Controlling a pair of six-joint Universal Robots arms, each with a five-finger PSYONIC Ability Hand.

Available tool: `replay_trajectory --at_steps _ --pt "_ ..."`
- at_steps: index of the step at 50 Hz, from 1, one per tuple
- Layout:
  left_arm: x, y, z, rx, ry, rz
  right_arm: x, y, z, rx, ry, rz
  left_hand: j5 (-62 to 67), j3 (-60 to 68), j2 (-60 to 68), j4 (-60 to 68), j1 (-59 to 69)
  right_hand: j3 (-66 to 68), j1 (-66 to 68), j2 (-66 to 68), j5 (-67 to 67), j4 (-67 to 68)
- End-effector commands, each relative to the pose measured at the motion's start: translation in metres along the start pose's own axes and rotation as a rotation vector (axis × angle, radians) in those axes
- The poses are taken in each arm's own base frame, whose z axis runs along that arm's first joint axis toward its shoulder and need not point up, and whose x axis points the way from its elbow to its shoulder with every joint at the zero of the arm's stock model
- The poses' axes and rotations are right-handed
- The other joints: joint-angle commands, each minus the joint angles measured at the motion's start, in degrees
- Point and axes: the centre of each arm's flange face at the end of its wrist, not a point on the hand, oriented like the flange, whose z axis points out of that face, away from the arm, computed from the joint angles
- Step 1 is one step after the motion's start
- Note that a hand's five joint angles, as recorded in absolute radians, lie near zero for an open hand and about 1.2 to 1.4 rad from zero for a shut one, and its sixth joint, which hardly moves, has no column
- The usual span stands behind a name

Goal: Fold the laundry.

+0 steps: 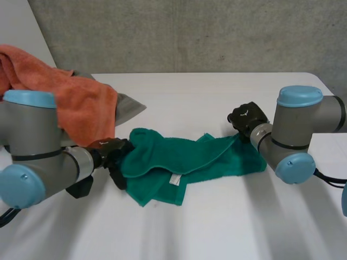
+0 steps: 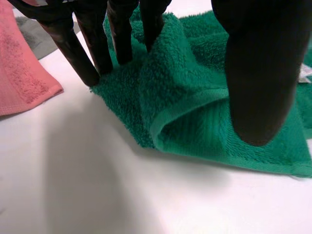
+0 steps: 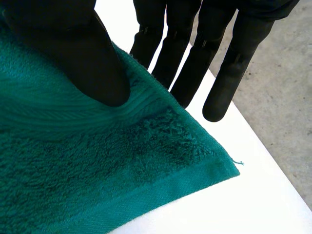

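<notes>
Rumpled and half-folded on the white desk (image 1: 217,216): a plush green terry towel (image 1: 179,160) with a flat ribbed hem. Pinched at one rolled end between left hand (image 1: 111,154) fingers (image 2: 73,48) and thumb; clamped likewise at the opposite corner by right hand (image 1: 246,119). Nearby, nubby orange towel (image 1: 81,105) heaped over grey cloth (image 1: 129,105).

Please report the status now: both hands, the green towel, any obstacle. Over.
Left hand pinches green towel at one end. Right hand pinches the other end, near a corner. Towel rumpled, not yet folded flat. Orange towel nearby, not touching.
</notes>
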Motion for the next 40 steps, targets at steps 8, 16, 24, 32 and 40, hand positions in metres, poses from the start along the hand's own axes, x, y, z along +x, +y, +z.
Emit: replay_trajectory --at_steps 8,16,24,32,40 --pt "0.009 -0.029 0.017 0.103 -0.172 0.119 0.038 -0.015 -0.026 -0.009 0.071 0.073 59.6 59.7 59.8 59.4 58.6 12.3 15.0 12.7 13.3 11.8" --pt "0.018 -0.114 -0.069 0.388 -0.205 0.161 0.091 -0.061 -0.080 -0.003 0.161 0.061 59.6 59.7 59.8 59.4 58.6 12.3 15.0 12.7 13.3 11.8" --pt "0.031 -0.133 -0.132 0.355 -0.178 0.444 0.119 -0.094 -0.155 -0.086 0.135 -0.010 59.6 59.7 59.8 59.4 58.6 12.3 15.0 12.7 13.3 11.8" --pt "0.028 -0.109 -0.085 0.180 -0.165 0.619 0.094 -0.076 -0.165 -0.227 -0.053 -0.041 59.6 59.7 59.8 59.4 58.6 12.3 15.0 12.7 13.3 11.8" --pt "0.035 -0.097 -0.006 0.140 -0.174 0.671 0.070 -0.044 -0.112 -0.277 -0.098 -0.043 59.6 59.7 59.8 59.4 58.6 12.3 15.0 12.7 13.3 11.8"
